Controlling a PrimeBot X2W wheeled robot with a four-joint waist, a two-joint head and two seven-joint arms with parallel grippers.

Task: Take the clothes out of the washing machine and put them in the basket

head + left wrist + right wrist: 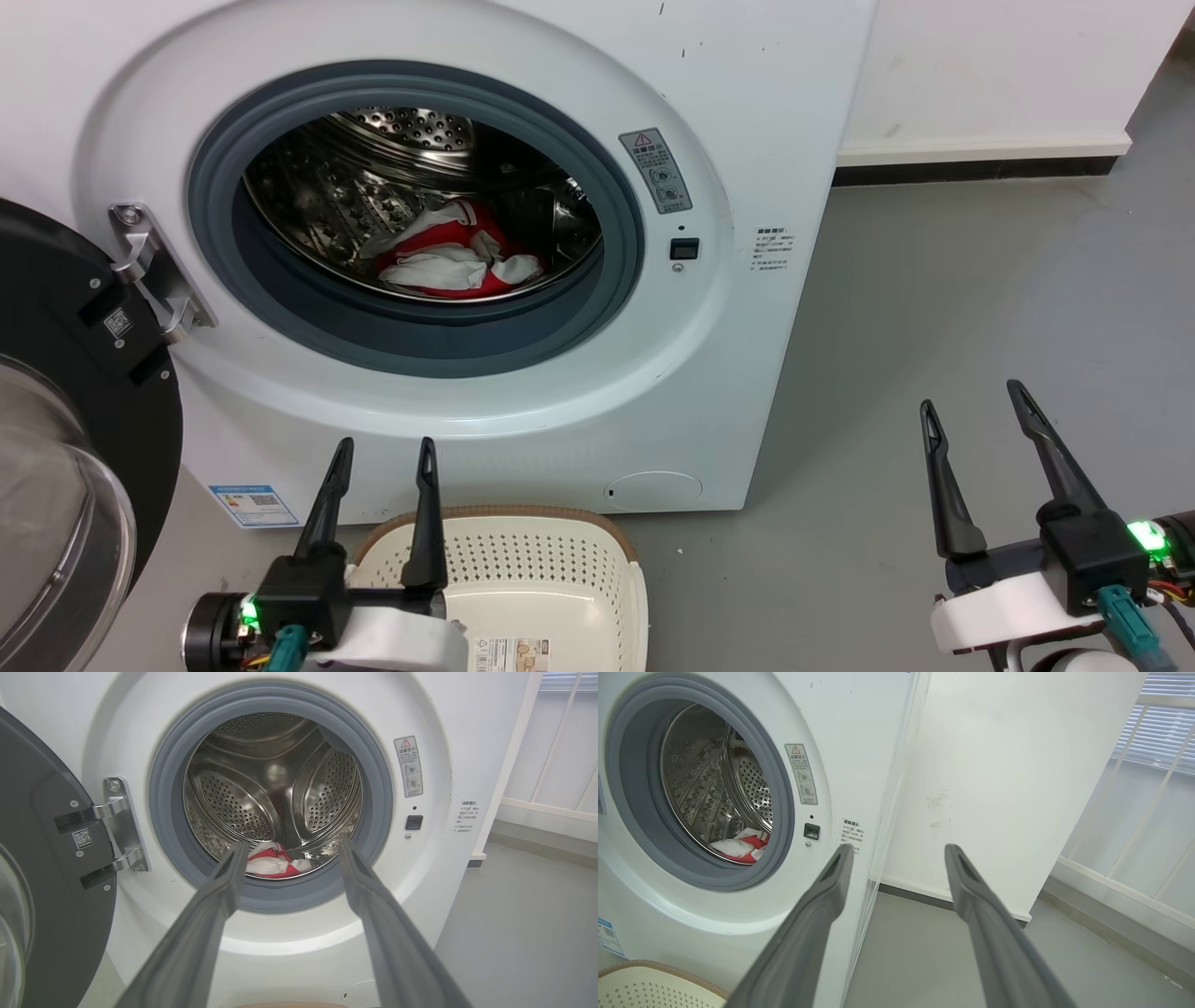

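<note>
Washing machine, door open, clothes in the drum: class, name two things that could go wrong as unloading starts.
The clothes lie low in the drum, so the open left gripper may catch the grey rubber ring reaching in. The basket sits by the washing machine's foot; a trailing sleeve could drape outside its rim.

Dark tapered fingers [427, 523], white wrists [999, 611], green LEDs [1146, 537].

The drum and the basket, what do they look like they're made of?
The drum looks like polished steel: shiny, reflective, punched with small holes. The basket looks like matte cream plastic with moulded perforations; its brown rim looks woven, possibly moulded too.
</note>
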